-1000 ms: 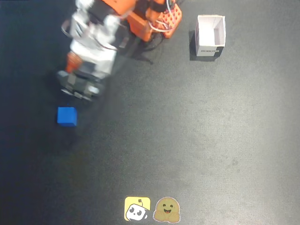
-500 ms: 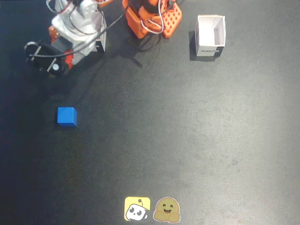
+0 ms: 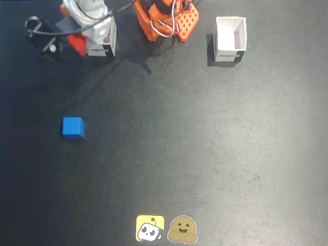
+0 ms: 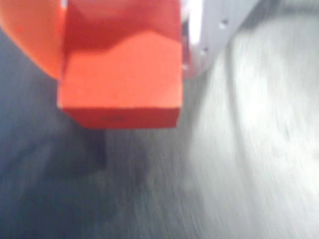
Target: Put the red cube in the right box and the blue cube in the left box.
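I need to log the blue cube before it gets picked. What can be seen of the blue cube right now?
The blue cube is a small, solid, bright blue block with clean square edges and a matte look. In the fixed view it sits flat on the dark table, on the picture's left side, below the arm. Its top face is lighter and a thin darker side face shows along the bottom edge. Nothing touches it; the gripper is well away near the top left. The wrist view does not show it.
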`<action>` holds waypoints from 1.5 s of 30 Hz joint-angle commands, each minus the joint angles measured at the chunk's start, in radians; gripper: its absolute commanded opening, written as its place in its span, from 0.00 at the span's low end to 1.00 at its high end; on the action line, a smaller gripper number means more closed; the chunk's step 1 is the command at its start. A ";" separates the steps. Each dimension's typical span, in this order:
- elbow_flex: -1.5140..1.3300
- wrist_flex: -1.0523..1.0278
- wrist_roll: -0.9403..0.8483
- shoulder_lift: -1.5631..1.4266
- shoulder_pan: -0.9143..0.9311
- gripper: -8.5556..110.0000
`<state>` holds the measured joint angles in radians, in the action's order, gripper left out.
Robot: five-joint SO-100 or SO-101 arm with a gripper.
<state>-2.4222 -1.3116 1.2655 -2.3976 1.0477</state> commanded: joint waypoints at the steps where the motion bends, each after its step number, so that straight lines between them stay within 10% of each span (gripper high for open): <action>1: 0.092 -0.043 0.011 -0.035 0.052 0.18; 45: -0.052 -0.129 0.238 -0.279 0.130 0.21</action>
<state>-2.4804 -1.4588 1.5171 -2.6569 1.1781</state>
